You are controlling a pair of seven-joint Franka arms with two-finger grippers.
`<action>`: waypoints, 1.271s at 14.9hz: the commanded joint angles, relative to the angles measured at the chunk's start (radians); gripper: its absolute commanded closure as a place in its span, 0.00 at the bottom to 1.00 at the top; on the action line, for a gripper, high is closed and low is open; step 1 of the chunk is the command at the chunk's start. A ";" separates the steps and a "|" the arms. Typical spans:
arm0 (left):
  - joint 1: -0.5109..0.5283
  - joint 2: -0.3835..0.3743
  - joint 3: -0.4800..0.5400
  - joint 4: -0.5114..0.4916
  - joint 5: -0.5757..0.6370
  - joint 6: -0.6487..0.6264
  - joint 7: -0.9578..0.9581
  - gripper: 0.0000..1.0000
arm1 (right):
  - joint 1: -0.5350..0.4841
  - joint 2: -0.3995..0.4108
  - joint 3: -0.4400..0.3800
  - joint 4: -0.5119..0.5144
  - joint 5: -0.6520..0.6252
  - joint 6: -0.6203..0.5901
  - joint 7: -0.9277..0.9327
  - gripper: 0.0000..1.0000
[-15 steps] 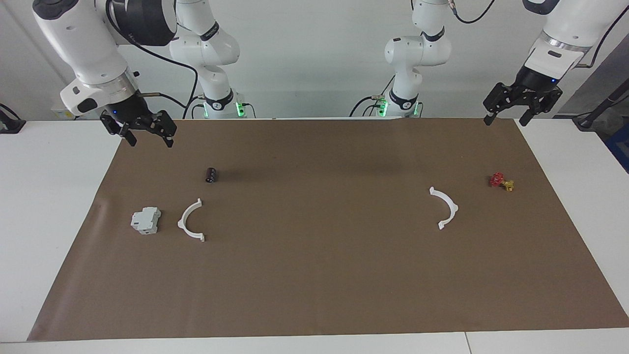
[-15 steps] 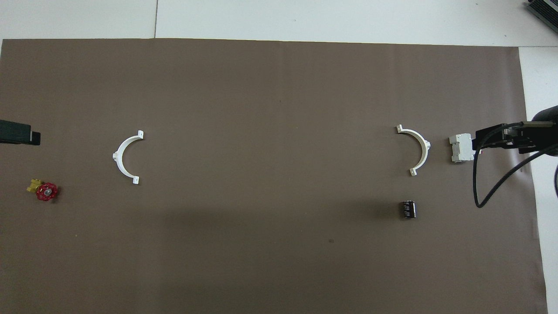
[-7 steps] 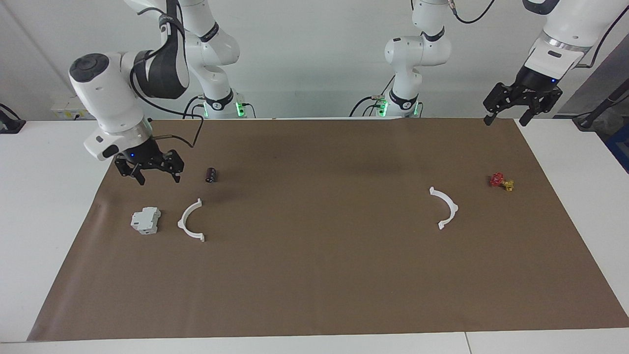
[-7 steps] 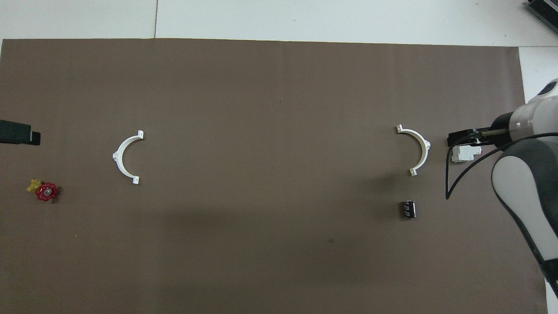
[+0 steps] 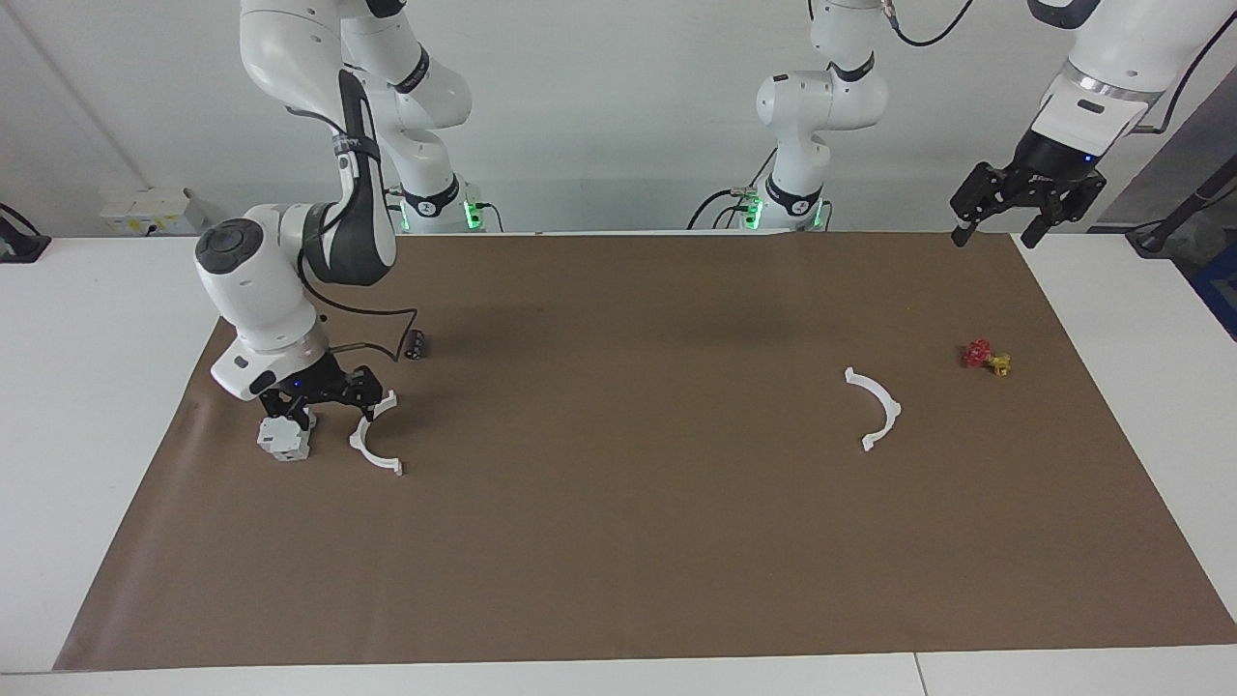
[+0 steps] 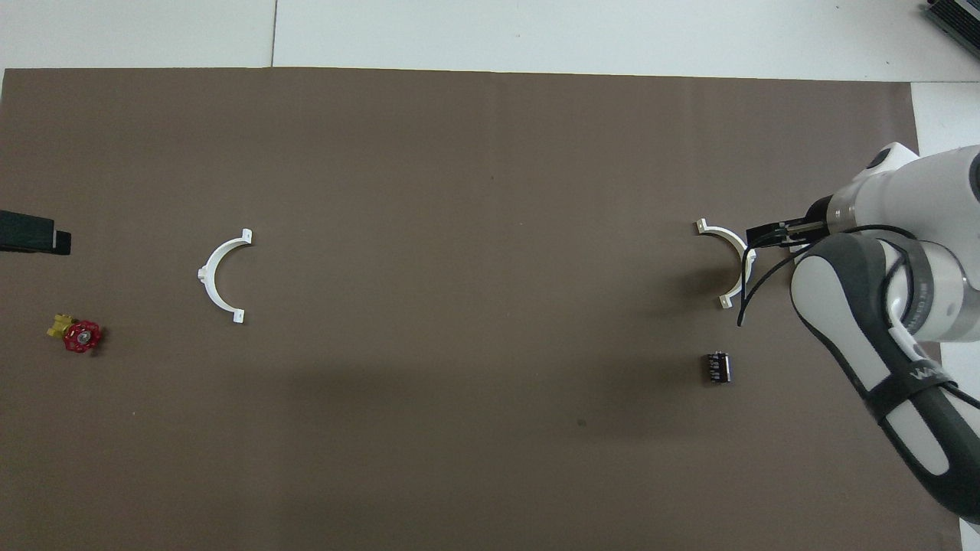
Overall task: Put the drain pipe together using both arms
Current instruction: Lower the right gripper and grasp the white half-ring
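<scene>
Two white half-rings of the drain pipe lie apart on the brown mat point(image 5: 618, 561). One half-ring point(image 5: 372, 456) point(image 6: 720, 232) lies toward the right arm's end, beside a light-grey block point(image 5: 283, 440). The other half-ring point(image 5: 887, 394) point(image 6: 205, 274) lies toward the left arm's end. My right gripper point(image 5: 333, 406) point(image 6: 766, 233) is open and low over the gap between the block and the near half-ring, one finger by each. My left gripper point(image 5: 993, 232) point(image 6: 34, 233) is open and waits raised over the mat's side at its own end.
A small black cylinder point(image 5: 417, 343) point(image 6: 717, 366) lies nearer to the robots than the right arm's half-ring. A red and yellow valve point(image 5: 984, 356) point(image 6: 80, 335) lies by the mat's edge at the left arm's end. The right arm hides the grey block in the overhead view.
My right arm has come down from higher up to just above the grey block and the half-ring beside it. The left arm and all objects have stayed put.
</scene>
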 commanded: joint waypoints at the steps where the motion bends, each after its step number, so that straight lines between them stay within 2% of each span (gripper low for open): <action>1: 0.002 -0.017 -0.001 -0.021 0.012 0.005 -0.007 0.00 | -0.017 -0.010 0.005 -0.043 0.136 0.046 -0.143 0.00; 3: 0.002 -0.016 -0.001 -0.021 0.012 0.005 -0.007 0.00 | -0.017 0.011 0.005 -0.044 0.175 0.103 -0.269 0.01; 6: 0.002 -0.016 -0.001 -0.021 0.012 0.005 -0.007 0.00 | -0.022 0.024 0.003 -0.084 0.177 0.153 -0.352 0.05; 9: 0.002 -0.016 -0.001 -0.021 0.012 0.005 -0.007 0.00 | -0.031 0.033 0.003 -0.118 0.175 0.194 -0.390 0.18; 10: 0.002 -0.016 -0.001 -0.021 0.012 0.005 -0.007 0.00 | -0.043 0.042 0.003 -0.118 0.175 0.195 -0.407 0.27; 11: 0.002 -0.016 -0.001 -0.021 0.012 0.005 -0.007 0.00 | -0.048 0.048 0.003 -0.118 0.175 0.195 -0.420 0.44; 12: 0.002 -0.016 -0.001 -0.021 0.012 0.005 -0.007 0.00 | -0.049 0.050 0.003 -0.116 0.177 0.194 -0.420 0.88; 13: 0.002 -0.016 -0.001 -0.021 0.012 0.005 -0.007 0.00 | -0.049 0.051 0.003 -0.113 0.178 0.194 -0.414 1.00; 17: 0.002 -0.016 -0.001 -0.021 0.012 0.005 -0.007 0.00 | -0.026 0.059 0.005 -0.066 0.178 0.160 -0.276 1.00; 19: 0.002 -0.016 -0.001 -0.021 0.012 0.005 -0.007 0.00 | -0.009 0.050 0.004 -0.014 0.172 0.082 -0.190 1.00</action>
